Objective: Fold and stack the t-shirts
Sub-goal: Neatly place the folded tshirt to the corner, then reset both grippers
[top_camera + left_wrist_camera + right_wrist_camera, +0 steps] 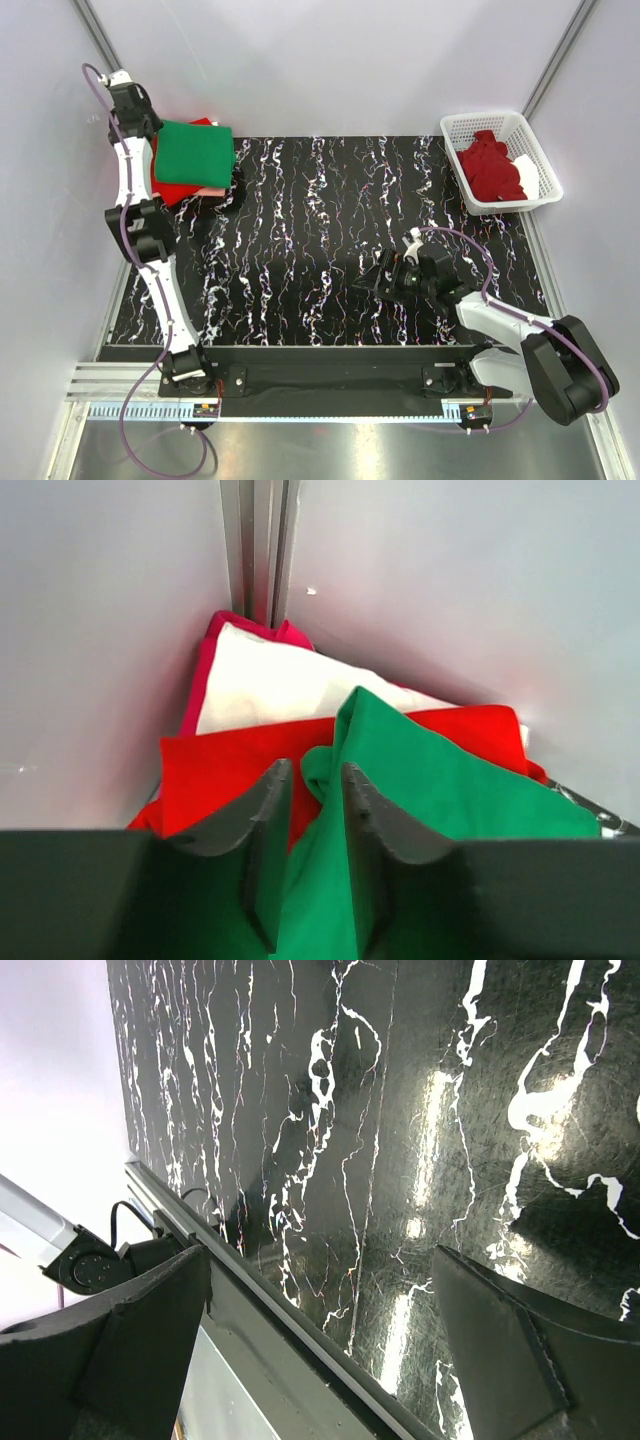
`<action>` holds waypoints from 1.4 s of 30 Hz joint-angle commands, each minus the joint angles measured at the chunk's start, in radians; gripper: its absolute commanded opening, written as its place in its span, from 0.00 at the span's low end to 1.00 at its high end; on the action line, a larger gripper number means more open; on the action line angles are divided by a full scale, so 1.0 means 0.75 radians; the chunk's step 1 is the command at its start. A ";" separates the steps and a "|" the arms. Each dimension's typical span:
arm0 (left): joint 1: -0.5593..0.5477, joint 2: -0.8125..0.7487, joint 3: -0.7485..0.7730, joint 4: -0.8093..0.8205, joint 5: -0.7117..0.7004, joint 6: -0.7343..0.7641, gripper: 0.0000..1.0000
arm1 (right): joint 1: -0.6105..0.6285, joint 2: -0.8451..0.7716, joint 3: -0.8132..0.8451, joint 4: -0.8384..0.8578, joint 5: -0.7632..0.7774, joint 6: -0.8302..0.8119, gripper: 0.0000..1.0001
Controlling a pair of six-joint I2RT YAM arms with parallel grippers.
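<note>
Green t-shirt (195,152) lies folded on top of the stack in the far-left corner of the tabletop (300,230), over a red t-shirt (230,765) and a white t-shirt (290,685). My left end effector (312,777) is closed to a narrow slit, with nothing pinched in it. I judge the cotton light, limp and quick to drag, so I'd grip only a folded edge. My right end effector (320,1260) hangs wide open and empty, well apart from the maroon t-shirt (490,165) in the basket (480,122).
</note>
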 commanded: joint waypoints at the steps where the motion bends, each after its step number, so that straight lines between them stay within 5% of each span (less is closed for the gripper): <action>1: 0.005 0.035 0.086 0.090 -0.076 0.011 0.41 | -0.010 -0.028 -0.012 0.080 -0.009 0.015 0.98; 3: 0.009 0.014 0.076 0.045 -0.051 -0.021 0.64 | -0.010 -0.030 -0.014 0.082 -0.009 0.013 0.98; 6: 0.003 -0.112 -0.079 0.065 -0.061 -0.068 0.82 | -0.012 -0.039 -0.018 0.080 -0.007 0.015 0.98; 13: -0.023 -0.596 -0.627 0.096 -0.280 -0.175 0.99 | -0.012 -0.071 -0.026 0.067 0.003 0.009 0.98; 20: -0.091 -0.973 -1.081 0.071 -0.258 -0.220 0.99 | -0.012 -0.049 -0.001 0.043 -0.005 -0.010 0.98; 27: -0.103 -1.500 -1.700 0.034 0.179 -0.328 0.98 | -0.012 -0.057 0.005 0.022 -0.003 -0.016 0.98; 33: -0.105 -1.883 -2.142 0.032 0.587 -0.228 0.99 | -0.012 -0.135 -0.022 0.000 0.022 -0.016 0.98; 42: -0.205 -2.292 -2.162 -0.223 0.694 -0.065 0.99 | -0.010 -0.112 -0.007 -0.015 0.017 -0.018 0.98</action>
